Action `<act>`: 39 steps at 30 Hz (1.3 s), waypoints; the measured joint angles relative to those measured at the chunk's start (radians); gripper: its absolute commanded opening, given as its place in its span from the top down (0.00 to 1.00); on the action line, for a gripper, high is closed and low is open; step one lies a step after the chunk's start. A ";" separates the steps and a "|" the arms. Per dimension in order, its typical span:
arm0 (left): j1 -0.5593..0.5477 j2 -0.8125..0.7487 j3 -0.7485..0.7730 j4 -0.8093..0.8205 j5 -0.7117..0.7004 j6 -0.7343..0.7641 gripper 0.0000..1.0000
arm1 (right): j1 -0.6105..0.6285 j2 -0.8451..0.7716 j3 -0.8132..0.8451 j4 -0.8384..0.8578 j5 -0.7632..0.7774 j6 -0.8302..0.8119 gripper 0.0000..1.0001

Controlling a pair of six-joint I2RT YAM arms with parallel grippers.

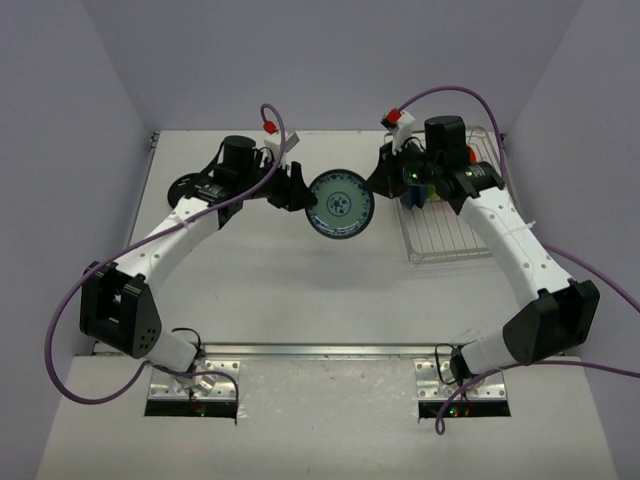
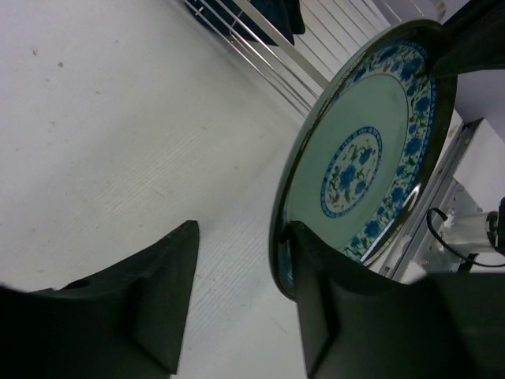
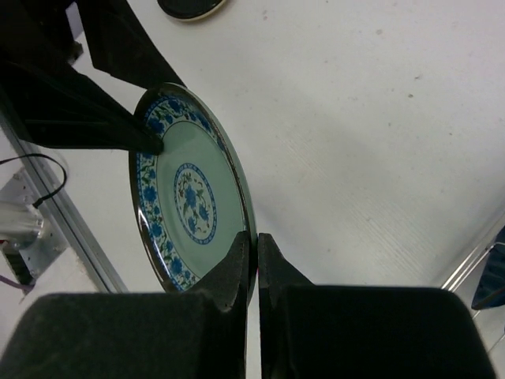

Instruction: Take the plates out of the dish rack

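Note:
A pale green plate (image 1: 340,203) with a blue flower pattern hangs on edge above the table's middle, between both arms. My right gripper (image 1: 388,180) is shut on its right rim; in the right wrist view the fingertips pinch the plate (image 3: 189,197) at the gripper (image 3: 257,237). My left gripper (image 1: 300,190) is open around the opposite rim. In the left wrist view one finger (image 2: 323,268) lies against the plate (image 2: 363,150) and the other stands well apart, with the gripper (image 2: 245,229) over bare table. The dish rack (image 1: 450,235) sits at the right, partly under the right arm.
A black dish (image 1: 185,187) lies on the table at the far left behind the left arm, and shows as a dark dish (image 3: 189,6) in the right wrist view. A dark blue plate (image 2: 268,16) stands in the rack's wires (image 2: 276,55).

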 measured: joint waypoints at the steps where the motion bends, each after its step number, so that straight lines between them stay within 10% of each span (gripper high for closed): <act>1: 0.000 0.005 0.000 -0.001 0.008 0.001 0.79 | 0.004 0.000 0.000 0.005 -0.002 0.007 1.00; 3: 0.000 0.014 0.000 -0.006 0.035 -0.001 0.95 | 0.011 0.000 -0.001 0.012 -0.002 0.018 1.00; 9: 0.005 0.019 -0.002 -0.012 0.117 -0.020 1.00 | 0.011 -0.001 -0.024 0.030 0.005 0.027 0.96; 17: 0.088 0.019 -0.020 -0.025 0.194 -0.024 1.00 | 0.016 0.000 -0.035 0.056 0.025 0.072 0.01; 27: 0.525 0.085 0.061 -0.151 0.072 0.039 1.00 | 0.015 -0.001 -0.062 0.056 0.156 0.088 0.01; 39: 0.818 0.548 0.431 -0.332 -0.068 0.093 1.00 | -0.018 -0.001 -0.098 0.039 0.192 0.093 0.01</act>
